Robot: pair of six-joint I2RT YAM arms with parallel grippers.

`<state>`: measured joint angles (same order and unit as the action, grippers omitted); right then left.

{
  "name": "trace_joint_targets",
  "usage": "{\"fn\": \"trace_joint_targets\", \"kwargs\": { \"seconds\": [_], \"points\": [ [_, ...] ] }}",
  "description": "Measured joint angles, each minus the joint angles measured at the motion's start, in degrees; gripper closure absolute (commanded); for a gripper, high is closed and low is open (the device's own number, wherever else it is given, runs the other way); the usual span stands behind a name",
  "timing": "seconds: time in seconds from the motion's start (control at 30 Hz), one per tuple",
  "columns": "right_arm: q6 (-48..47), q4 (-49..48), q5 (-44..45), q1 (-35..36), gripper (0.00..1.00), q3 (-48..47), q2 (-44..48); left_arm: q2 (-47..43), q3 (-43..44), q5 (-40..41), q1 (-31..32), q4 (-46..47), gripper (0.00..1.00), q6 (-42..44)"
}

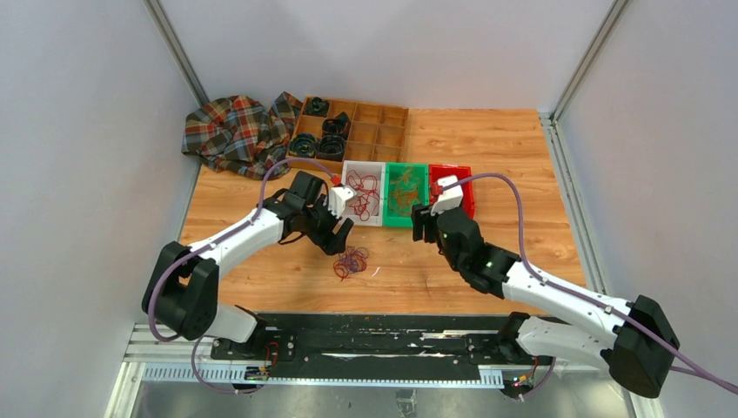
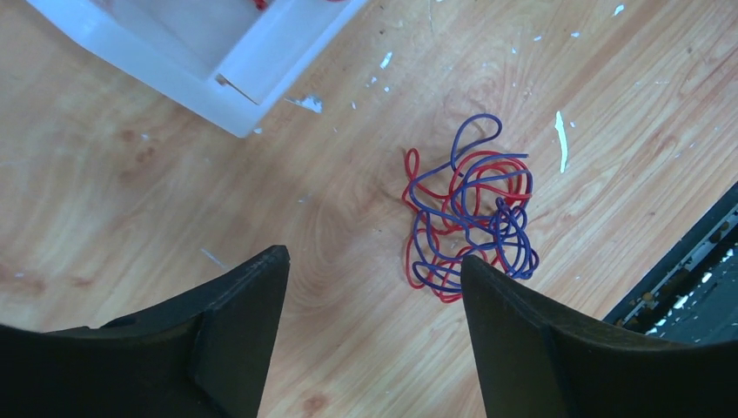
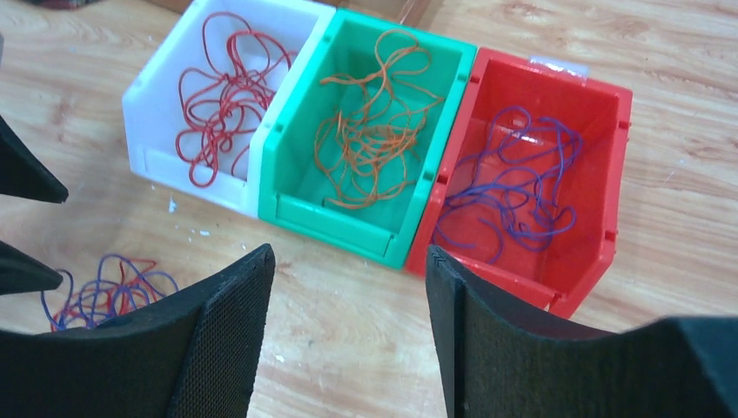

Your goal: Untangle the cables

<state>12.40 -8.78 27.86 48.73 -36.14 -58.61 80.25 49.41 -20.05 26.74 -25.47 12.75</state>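
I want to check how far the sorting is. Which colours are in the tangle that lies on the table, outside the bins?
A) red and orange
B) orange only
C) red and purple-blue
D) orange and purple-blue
C: the tangle on the table shows only red and purple-blue strands wound together, while the orange cables lie in the green bin.

A finger of my right gripper [image 3: 348, 257] covers the near side of the loose red-and-blue cables [image 3: 109, 287]; from my left wrist, the white bin [image 2: 261, 78] runs off the top edge.
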Motion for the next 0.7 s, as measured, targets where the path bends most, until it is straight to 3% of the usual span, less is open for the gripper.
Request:
{"fn": "trace_joint_targets", "kwargs": {
  "seconds": [0.33, 0.5, 0.63, 0.7],
  "points": [
    [-0.13, -0.31, 5.4, 3.72, 0.44, 2.03, 1.81, 3.61, -2.51, -4.42, 0.0, 2.27, 0.57, -5.51],
    [1.9, 1.92, 5.6, 6.54, 0.44, 2.12, 6.56, 7.17, -2.32, -5.97, 0.0, 2.14, 0.61, -6.1],
    [4.37, 8.44, 4.85, 8.9, 0.46, 2.16, 12.09, 8.2, -1.79, -6.6, -0.07, 1.44, 0.92, -5.55],
    [5.49, 12.35, 3.48, 9.33, 0.47, 2.16, 14.95, 7.74, -1.38, -6.82, -0.2, 0.68, 0.99, -5.01]
  ]
}}
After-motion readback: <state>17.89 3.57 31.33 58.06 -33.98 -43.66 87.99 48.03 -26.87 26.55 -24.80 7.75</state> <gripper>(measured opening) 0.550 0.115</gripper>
